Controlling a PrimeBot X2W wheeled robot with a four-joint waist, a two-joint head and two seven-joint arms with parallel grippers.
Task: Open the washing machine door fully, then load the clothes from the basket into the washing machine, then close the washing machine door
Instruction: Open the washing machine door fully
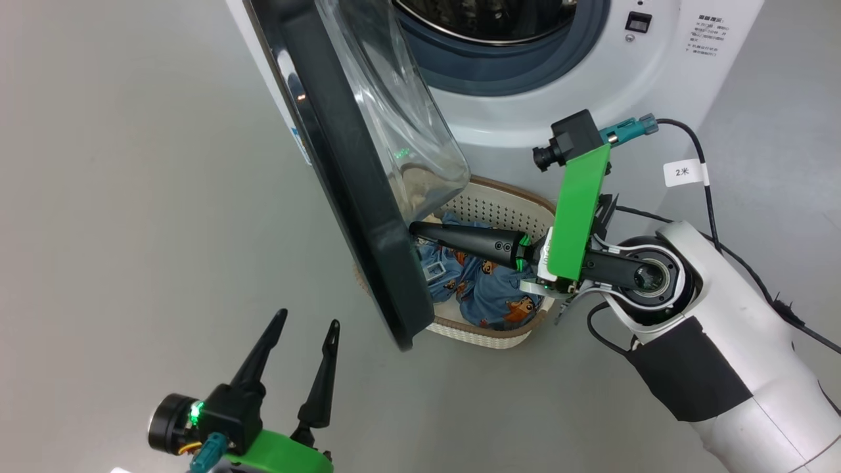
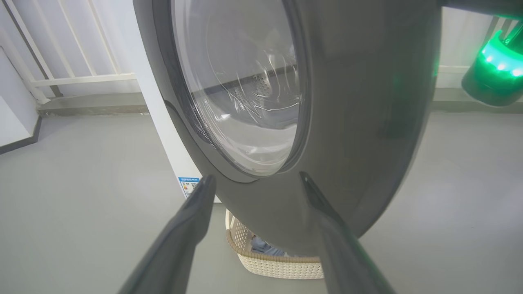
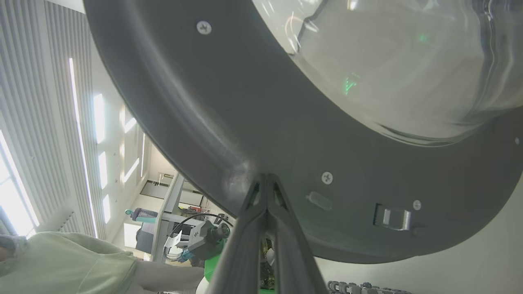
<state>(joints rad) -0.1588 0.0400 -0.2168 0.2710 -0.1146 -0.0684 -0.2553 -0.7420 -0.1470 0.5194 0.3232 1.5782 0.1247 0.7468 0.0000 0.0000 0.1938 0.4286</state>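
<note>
Right jaws shut on nothing, left jaws wide open

Right gripper (image 1: 415, 228) has its two fingers pressed together and empty. The tips touch the inner side of the door (image 1: 348, 197), low on the dark rim just under the glass bowl (image 1: 401, 125). In the right wrist view those closed tips sit right on the rim, with a screw (image 3: 327, 177) just beside them and a metal latch (image 3: 393, 217) further along.

Left gripper (image 1: 309, 320) hangs over the floor (image 1: 131, 197) on the outer side of the door. Its fingers are spread, it's holding nothing, and it's apart from the door. Its own wrist view looks straight at the glossy outer face.

Door stands partly open, swung out from the washer (image 1: 525, 125) and seen edge-on from the head, so the drum opening (image 1: 493, 26) is uncovered. Basket (image 1: 506, 197) sits on the floor right in front of the washer, partly under the door's lower edge. Clothes (image 1: 493, 295) are in the basket, blue with the orange cartoon print, directly below the right gripper's fingers.

A person (image 3: 69, 261) in a pale green top is at the lower left of the right wrist view
</note>
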